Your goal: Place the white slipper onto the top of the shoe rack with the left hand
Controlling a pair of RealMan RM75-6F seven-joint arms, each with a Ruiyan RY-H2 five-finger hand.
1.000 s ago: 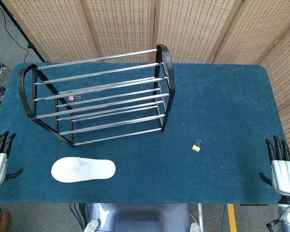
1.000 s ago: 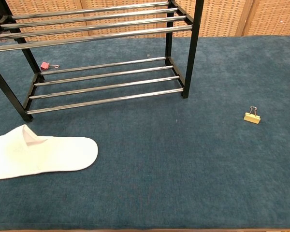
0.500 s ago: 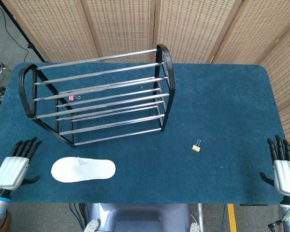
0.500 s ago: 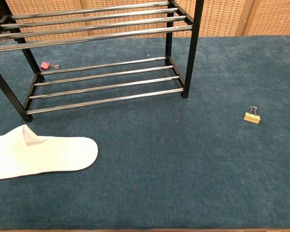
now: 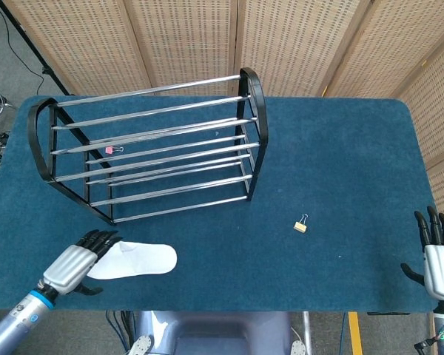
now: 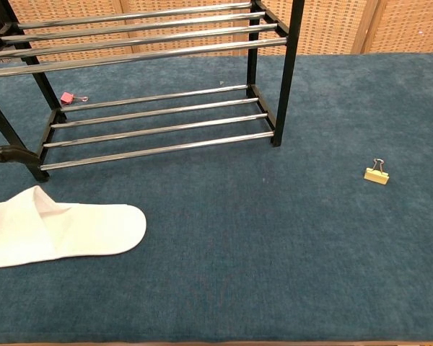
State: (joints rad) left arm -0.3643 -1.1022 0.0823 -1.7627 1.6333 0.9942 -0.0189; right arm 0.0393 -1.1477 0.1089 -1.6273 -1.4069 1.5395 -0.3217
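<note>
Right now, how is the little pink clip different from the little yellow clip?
The pink clip is pink and lies under the shoe rack, among its bars; the yellow clip is pale yellow and lies out on the open blue table, to the rack's right. The pink one sits farther back, the yellow one nearer the front. Both are small binder clips with wire handles.

In the head view the left hand [image 5: 75,264] covers the slipper's [image 5: 139,260] toe end, so contact there cannot be told. In the chest view the slipper [image 6: 65,229] runs off the left edge, and only dark fingers [image 6: 7,154] show there. The right hand [image 5: 439,260] is cut by the frame's right edge. The rack [image 6: 151,79] is cropped at the top.
</note>
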